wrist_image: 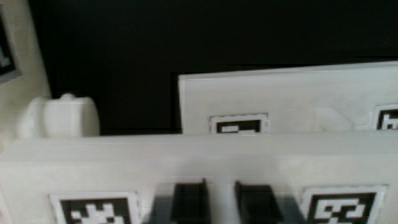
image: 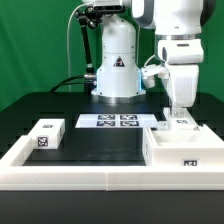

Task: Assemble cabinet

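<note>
The cabinet's white parts are grouped at the exterior view's right: a large boxy shell with a tagged white part on top. My gripper reaches straight down onto that upper part. In the wrist view the two dark fingers stand close together, with only a thin strip of the white tagged part between them, so the jaws look shut on its wall. A further tagged panel lies beyond. One small white block with a tag sits alone at the exterior view's left.
The marker board lies flat in front of the robot's base. A long low white border rail runs along the front. A rounded white knob shows beside the parts in the wrist view.
</note>
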